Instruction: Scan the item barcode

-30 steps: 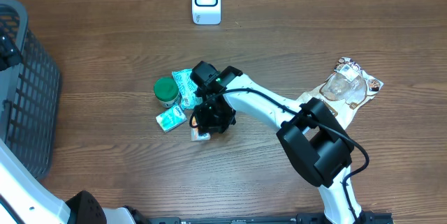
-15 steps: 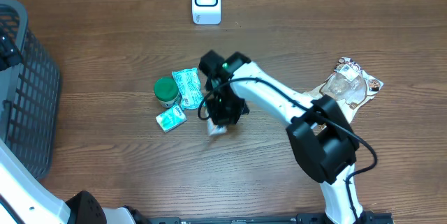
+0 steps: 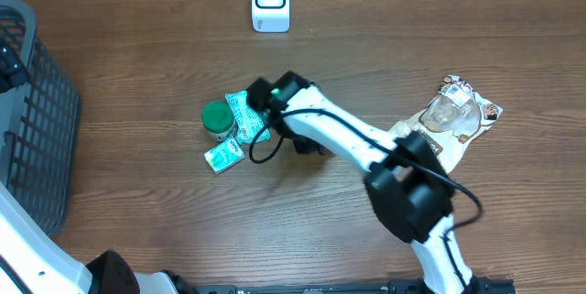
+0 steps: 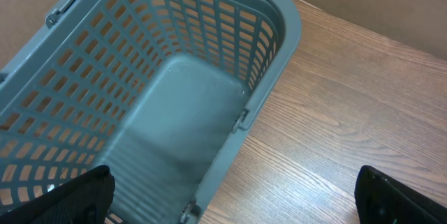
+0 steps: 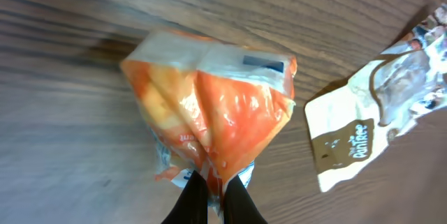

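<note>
In the right wrist view an orange and clear packet with a white label hangs above the table, and my right gripper is shut on its lower edge. Seen from overhead, that gripper is near the table's middle and the arm hides the packet. No barcode can be made out. The white scanner stands at the far edge, well beyond the gripper. My left gripper is open with nothing in it, hovering over the rim of the grey basket.
A green-lidded jar, a teal packet and a small green box lie just left of the right gripper. A beige pouch with a clear window lies to the right. The basket fills the left edge.
The right gripper has closed on the orange packet, lifted it off the table and carried it up and to the right. The left arm has stayed put.
</note>
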`<state>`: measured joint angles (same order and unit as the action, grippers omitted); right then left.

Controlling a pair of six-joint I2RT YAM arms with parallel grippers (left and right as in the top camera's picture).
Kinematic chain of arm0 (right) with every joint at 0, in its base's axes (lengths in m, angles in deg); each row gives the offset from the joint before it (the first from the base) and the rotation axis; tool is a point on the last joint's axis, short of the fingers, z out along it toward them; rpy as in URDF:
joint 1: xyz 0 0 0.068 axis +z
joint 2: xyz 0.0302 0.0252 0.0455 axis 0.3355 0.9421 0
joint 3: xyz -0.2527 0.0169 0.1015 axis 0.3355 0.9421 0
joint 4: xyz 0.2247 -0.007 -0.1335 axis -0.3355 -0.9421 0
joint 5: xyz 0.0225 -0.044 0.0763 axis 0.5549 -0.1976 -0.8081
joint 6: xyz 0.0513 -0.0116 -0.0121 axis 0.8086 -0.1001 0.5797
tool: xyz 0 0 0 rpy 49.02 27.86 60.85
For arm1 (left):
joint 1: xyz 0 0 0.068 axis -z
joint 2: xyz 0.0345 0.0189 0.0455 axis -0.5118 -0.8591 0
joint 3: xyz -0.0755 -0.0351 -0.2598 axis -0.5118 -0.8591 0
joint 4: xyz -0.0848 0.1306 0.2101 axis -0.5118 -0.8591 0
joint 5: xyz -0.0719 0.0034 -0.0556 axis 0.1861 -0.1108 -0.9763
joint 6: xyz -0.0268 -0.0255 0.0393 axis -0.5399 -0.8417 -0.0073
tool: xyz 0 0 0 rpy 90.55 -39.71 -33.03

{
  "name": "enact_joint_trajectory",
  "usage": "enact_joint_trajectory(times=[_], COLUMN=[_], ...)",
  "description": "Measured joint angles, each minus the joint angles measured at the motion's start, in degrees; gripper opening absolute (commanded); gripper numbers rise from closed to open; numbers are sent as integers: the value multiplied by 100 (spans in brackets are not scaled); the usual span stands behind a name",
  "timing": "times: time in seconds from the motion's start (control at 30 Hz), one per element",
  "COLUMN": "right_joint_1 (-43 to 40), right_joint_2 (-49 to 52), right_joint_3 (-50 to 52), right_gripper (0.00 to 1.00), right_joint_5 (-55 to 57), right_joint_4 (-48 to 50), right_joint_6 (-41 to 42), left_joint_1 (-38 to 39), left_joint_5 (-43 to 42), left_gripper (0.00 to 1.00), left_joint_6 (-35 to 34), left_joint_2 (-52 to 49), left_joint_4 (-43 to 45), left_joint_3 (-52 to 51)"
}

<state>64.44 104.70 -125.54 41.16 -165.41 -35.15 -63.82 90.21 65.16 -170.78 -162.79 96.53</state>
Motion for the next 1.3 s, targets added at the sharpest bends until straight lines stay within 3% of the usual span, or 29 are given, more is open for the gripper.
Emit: enact_joint_trajectory(times=[0.17,0.27,0.3,0.87,1.17,1.3], right_joint_1=[153,313,385,1268,994,715], right_joint_2=[557,597,597,605,627,623], right_joint_3=[2,0,0,-195,-2199,-2459], right_gripper=[6,34,35,36,62,55], right_joint_5=[358,450,463,-850,-1156,-1375], right_joint_4=[-140,-162,-181,55,-763,-743], right_joint_6=[20,52,35,-83,-122,-256], left_joint_1=[0,0,0,0,0,0], left_joint_5=[0,0,0,0,0,0], left_gripper=[100,99,100,100,99,100], left_joint_6=[0,0,0,0,0,-2], left_joint_2=[0,0,0,0,0,0], left_joint_4=[0,0,0,0,2,0], left_joint_3=[0,0,0,0,0,0])
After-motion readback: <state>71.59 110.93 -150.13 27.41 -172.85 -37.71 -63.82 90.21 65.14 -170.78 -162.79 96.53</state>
